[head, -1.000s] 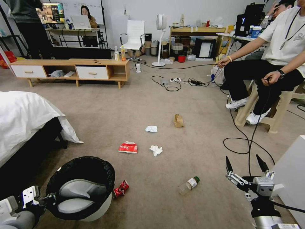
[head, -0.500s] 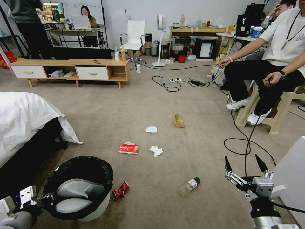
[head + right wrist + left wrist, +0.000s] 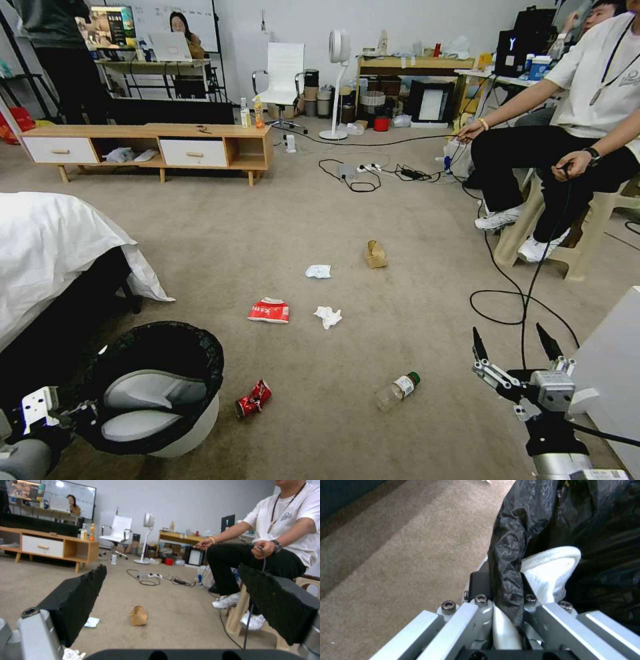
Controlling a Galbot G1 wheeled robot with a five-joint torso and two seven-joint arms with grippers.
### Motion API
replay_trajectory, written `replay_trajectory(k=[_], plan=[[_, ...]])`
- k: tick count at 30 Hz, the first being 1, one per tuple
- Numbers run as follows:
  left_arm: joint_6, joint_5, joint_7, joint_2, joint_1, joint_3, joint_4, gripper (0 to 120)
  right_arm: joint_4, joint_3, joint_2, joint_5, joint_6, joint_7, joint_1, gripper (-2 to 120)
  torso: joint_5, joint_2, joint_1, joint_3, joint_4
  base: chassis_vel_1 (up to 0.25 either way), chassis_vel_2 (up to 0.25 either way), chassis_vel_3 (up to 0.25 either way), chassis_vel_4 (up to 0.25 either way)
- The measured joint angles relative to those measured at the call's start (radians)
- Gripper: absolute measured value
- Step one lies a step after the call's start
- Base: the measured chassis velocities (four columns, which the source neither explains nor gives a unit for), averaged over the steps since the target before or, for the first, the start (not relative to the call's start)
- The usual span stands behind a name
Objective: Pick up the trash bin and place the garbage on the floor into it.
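Observation:
The trash bin (image 3: 175, 431), white with a black bag over its rim, is at the lower left in the head view. My left gripper (image 3: 79, 418) is shut on its near rim; the left wrist view shows the bag-covered rim (image 3: 506, 580) pinched between the fingers. The garbage lies on the carpet floor (image 3: 280, 220): a crushed red can (image 3: 253, 398) just right of the bin, a green-capped bottle (image 3: 396, 390), a red-white carton (image 3: 269, 311), two tissues (image 3: 318, 271) (image 3: 327, 315) and a brown box (image 3: 375, 254) (image 3: 138, 615). My right gripper (image 3: 513, 343) hangs open at the lower right.
A bed with white sheets (image 3: 47, 247) is at the left. A white cabinet (image 3: 610, 373) stands beside my right arm. A person sits on a stool (image 3: 567, 260) at the right, with black cables (image 3: 513, 293) looping over the carpet. A low wooden TV cabinet (image 3: 147, 147) stands at the back.
My left gripper and the trash bin have shifted left, opening a gap between the bin and the crushed can. The right gripper has not moved.

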Motion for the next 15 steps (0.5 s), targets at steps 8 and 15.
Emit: replay_trajectory(k=[8, 15], plan=[[0.0, -0.003, -0.001, 0.001, -0.006, -0.003, 0.004, 3, -0.006, -0.002, -0.001, 0.0, -0.004, 0.0, 0.004, 100, 0.0, 0.0, 0.0, 0.0, 0.0, 0.0, 0.0, 0.0, 0.0], [0.0, -0.003, -0.002, 0.0, -0.008, -0.001, 0.008, 3, -0.011, -0.002, -0.003, 0.0, -0.007, 0.0, 0.009, 100, 0.0, 0.0, 0.0, 0.0, 0.0, 0.0, 0.0, 0.0, 0.0]])
